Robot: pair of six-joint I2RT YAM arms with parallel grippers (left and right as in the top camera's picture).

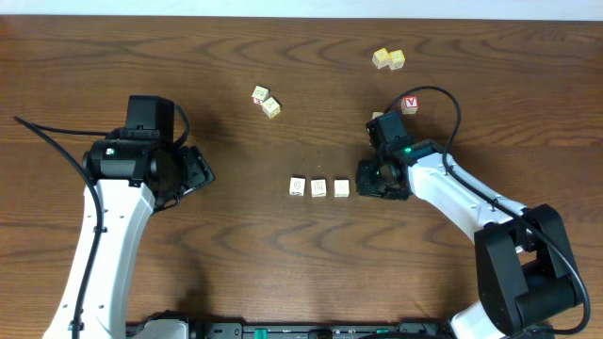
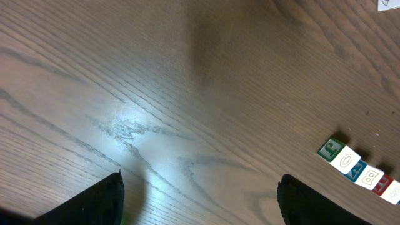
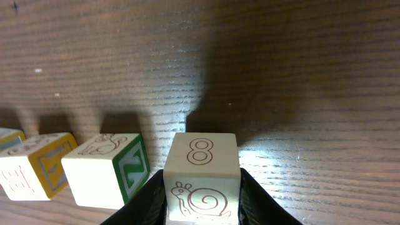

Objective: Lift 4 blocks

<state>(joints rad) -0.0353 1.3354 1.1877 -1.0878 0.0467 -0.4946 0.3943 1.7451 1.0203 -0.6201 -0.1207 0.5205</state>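
**Q:** Where are the blocks right now?

**A:** One small pale cream wooden alphabet cube (image 3: 201, 165) sits between the two dark fingers (image 3: 140, 203) of the right tool (image 3: 201, 206). It has a printed 8 on top and a snail outline on the face toward the wrist camera. The tool is clenched on its sides. Whether the cube's base touches the surface cannot be told.

**Q:** And the other three?

**A:** A row of three matching cream cubes (image 1: 319, 187) lies near the middle of the dark brown wood-grain counter (image 1: 236, 264). It is just left of the held cube and in line with it. The nearest cube (image 3: 106, 169) shows a green letter face and stands just beside the held one, with a narrow gap between them.

**Q:** What about the left arm?

**A:** The left tool (image 2: 200, 203) is released, its jaws spread wide. It hovers over bare wood, well to the left of the row.

**Q:** Anything else on the counter?

**A:** Two yellow-topped cubes (image 1: 388, 59) touch each other toward the far side. A cube with a red face (image 1: 410, 104) lies beyond the right arm. A pair of pale cubes (image 1: 266, 101) sits farther back, left of centre.
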